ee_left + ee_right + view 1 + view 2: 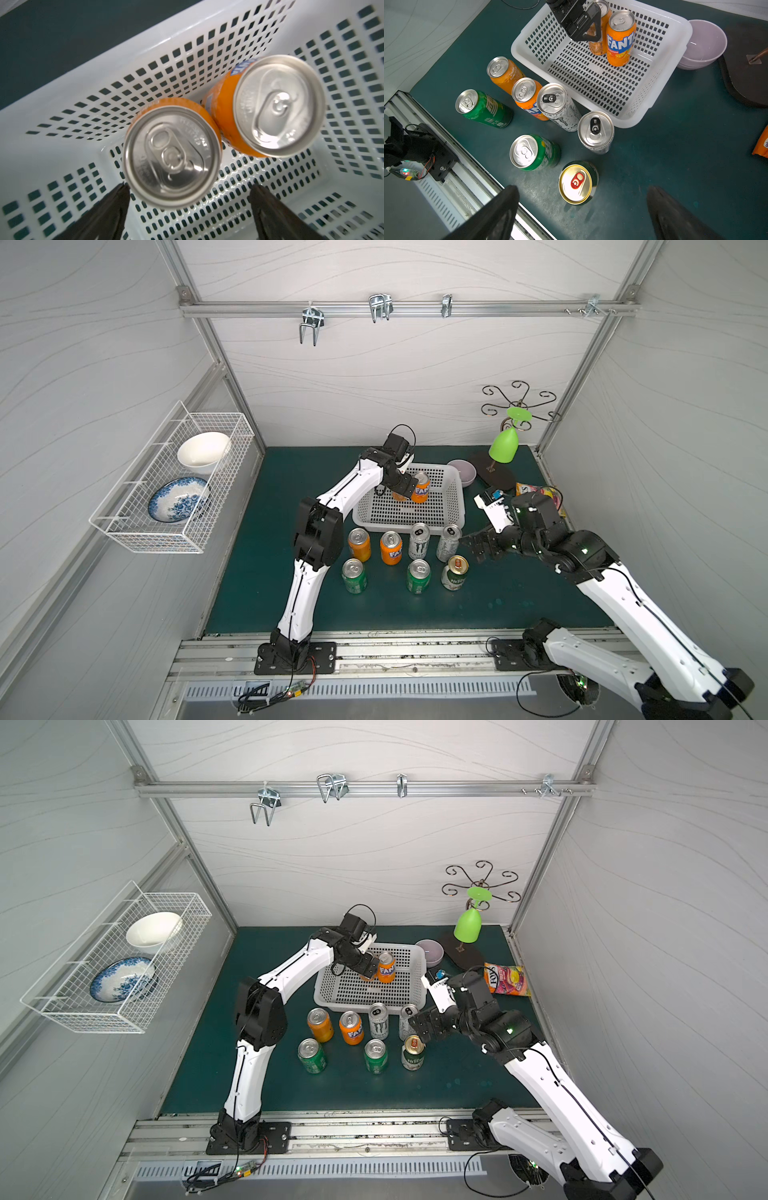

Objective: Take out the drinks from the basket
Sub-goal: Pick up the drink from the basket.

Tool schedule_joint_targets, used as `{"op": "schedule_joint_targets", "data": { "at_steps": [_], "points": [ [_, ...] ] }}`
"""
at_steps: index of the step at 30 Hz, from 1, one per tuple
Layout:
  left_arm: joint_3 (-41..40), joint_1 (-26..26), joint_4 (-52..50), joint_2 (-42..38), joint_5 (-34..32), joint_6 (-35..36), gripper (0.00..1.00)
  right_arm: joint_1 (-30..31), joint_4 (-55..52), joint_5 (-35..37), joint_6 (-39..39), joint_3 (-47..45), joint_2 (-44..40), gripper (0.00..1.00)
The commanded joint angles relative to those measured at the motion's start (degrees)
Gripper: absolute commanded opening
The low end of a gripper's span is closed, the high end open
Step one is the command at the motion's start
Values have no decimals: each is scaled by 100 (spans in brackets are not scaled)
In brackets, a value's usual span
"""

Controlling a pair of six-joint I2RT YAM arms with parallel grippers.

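Centre the spread left fingers (pixel 108 212) astride the orange can (pixel 172 155) standing inside the basket (pixel 187 41); squeeze squarely, lift straight, sparing the Fanta can (pixel 278 101) just beside. Hold the parted, empty right fingers (pixel 500 212) clear.

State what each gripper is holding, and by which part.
Nothing is held. The left gripper straddles an orange can in the basket, jaws not shut on it; the right gripper is open, empty.

Walls: pale grey panels (pixel 374 377) with wavy lines closed three sides.
Rail: aluminium rail (pixel 498 306) crossed the back wall, carrying metal hooks (pixel 380 308).
Floor: dark green mat (pixel 519 593) lay flat.
Rack: white wire rack (pixel 145 537) hung on a side wall.
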Motion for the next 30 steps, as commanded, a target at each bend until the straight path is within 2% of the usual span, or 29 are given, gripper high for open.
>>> {"op": "schedule_joint_targets", "data": {
  "at_steps": [1, 8, 18, 30],
  "points": [
    [291, 86, 259, 189, 102, 210, 92, -66, -166, -80, -74, -43, -99, 99],
    [435, 131, 464, 429, 414, 353, 89, -147, -210, -67, -109, -60, -43, 99],
    [740, 131, 496, 672, 438, 439, 86, -183, -159, -119, -114, -96, 26, 99],
    [730, 131, 473, 515, 433, 476, 71, -277, -68, -152, -127, -200, 90, 99]
  ]
}}
